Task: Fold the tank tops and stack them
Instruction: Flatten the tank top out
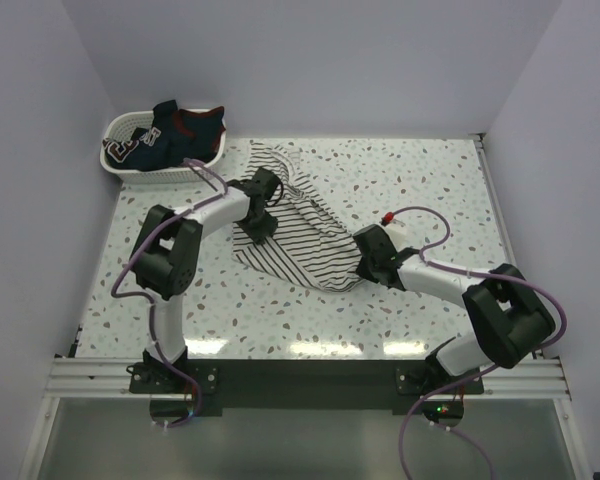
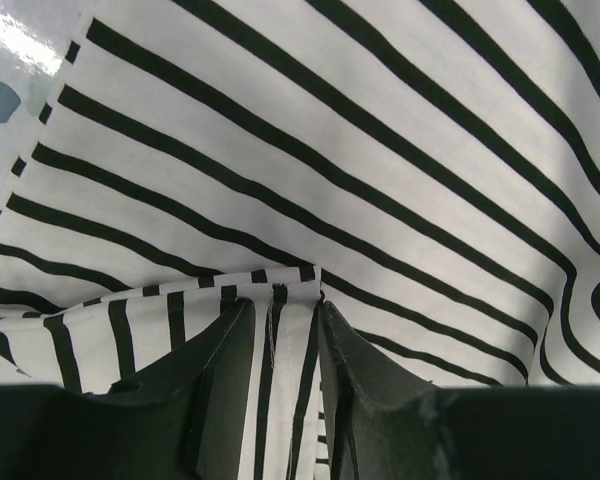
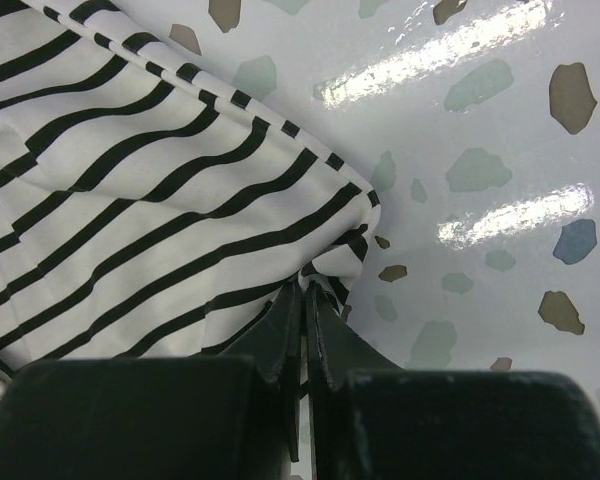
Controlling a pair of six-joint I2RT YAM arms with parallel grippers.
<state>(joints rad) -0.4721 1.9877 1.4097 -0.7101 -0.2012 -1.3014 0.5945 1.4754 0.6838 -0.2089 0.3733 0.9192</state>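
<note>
The striped tank top (image 1: 300,240) lay spread near the middle of the speckled table (image 1: 410,180). Its straps pointed toward 11 o'clock and its hem toward 5 o'clock, with some wrinkles through the body.

The left gripper (image 1: 259,228) sat on the shirt's 9 o'clock edge. In the left wrist view a narrow pleat of the striped cloth stood between the two dark fingers (image 2: 225,360). Both fingers were still closing on the pleat, so the tool was not yet grasping the shirt. Beyond the fingertips the cloth stretched away flat, and a sliver of table showed at 10 o'clock.

The right gripper (image 1: 365,268) rested at the shirt's 4 o'clock corner. In the right wrist view its fingers (image 3: 280,340) were clenched together with almost no gap. The corner of the hem bunched right at their tips, so it was pinching the same shirt. The cloth spread from there toward 10 o'clock, and bare table lay from 12 to 4 o'clock.

A white basket (image 1: 113,152) stood at the table's 10 o'clock corner, well apart from the striped shirt. The navy tank top (image 1: 175,135) with red trim was heaped inside it, partly draped over the rim.
</note>
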